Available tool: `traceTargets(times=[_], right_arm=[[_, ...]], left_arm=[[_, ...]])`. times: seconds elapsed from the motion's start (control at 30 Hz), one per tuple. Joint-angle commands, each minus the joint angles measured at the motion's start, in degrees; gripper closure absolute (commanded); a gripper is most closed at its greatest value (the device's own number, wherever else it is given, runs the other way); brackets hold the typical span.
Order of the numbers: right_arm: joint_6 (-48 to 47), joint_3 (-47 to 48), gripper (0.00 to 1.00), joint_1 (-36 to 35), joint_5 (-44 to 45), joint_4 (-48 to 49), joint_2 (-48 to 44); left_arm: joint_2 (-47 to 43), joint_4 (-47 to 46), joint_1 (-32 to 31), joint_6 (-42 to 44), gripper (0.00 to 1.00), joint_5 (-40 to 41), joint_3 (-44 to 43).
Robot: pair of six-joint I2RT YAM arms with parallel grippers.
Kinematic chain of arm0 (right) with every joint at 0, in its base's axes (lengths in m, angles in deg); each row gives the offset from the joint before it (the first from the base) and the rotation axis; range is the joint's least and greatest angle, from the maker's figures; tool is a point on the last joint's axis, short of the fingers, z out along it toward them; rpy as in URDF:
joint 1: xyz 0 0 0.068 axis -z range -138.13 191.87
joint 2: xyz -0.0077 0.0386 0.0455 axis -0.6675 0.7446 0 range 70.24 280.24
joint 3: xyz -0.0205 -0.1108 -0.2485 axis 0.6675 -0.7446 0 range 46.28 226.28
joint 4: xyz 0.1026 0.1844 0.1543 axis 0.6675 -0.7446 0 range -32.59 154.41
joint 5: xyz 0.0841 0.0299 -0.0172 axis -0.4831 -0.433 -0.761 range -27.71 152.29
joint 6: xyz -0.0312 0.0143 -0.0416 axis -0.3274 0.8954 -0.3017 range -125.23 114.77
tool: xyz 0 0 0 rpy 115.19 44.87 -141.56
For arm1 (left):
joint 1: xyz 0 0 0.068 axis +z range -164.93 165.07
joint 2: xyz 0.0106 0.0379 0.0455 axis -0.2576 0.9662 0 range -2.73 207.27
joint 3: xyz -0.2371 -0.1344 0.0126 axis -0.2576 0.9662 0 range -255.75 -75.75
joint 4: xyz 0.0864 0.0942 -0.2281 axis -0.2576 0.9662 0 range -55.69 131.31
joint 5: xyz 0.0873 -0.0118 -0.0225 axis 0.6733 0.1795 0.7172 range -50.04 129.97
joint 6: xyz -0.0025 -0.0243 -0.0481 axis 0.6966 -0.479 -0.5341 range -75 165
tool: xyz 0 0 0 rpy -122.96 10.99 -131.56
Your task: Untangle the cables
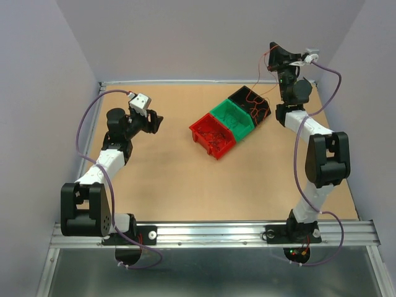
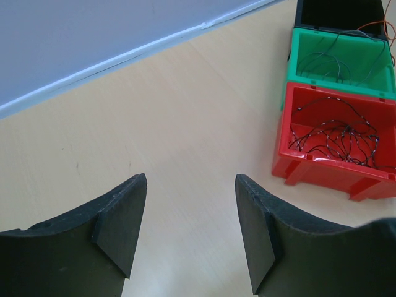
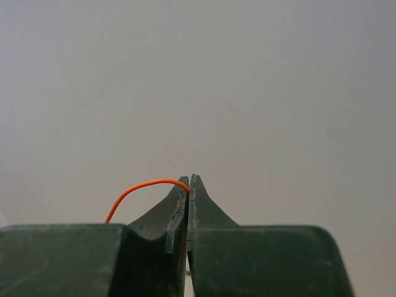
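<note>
Here, at the near edge, both arm bases are bolted to an aluminium rail along the wooden table.

Left side: the left gripper hovers over bare tabletop, jaws spread wide, nothing between them. It points toward the bins and stands well apart from them.

Centre, further back: three open bins stand touching in a diagonal row.
- The red bin, nearest, holds a loose tangle of thin dark cables.
- The green bin, in the middle, holds a few thin strands lying on its floor.
- The black bin is farthest; thin orange-red wires show inside it and over its rim.

Far right: the right gripper is raised high above the table, against the grey wall. Its jaws are pressed together on one orange cable, pinched at the fingertips. From there the cable arcs to the left in the wrist view; in the top view it hangs down to the black bin.
</note>
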Motion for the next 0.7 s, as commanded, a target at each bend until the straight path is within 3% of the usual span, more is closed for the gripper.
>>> traceTargets(times=[0.0,0.23,0.4,0.67], right_arm=[[5.7,7.0,0.99,1.4,-4.5,-2.7,2.5],[9.7,12.0,0.99,2.3,-7.2,-6.1,6.8],[12.1,16.5,0.99,2.4,-17.1,-8.8,9.6],[16.4,23.6,1.0,2.2,-23.9,-12.6,14.5]], left_arm=[[-0.8,-1.8,0.2,0.5,0.3,-1.3,-2.7],[-0.7,-1.7,0.2,0.4,0.3,-1.3,-2.7],[-0.7,-1.7,0.1,0.4,0.3,-1.3,-2.8],[-0.5,-1.7,0.1,0.5,0.3,-1.2,-2.8]])
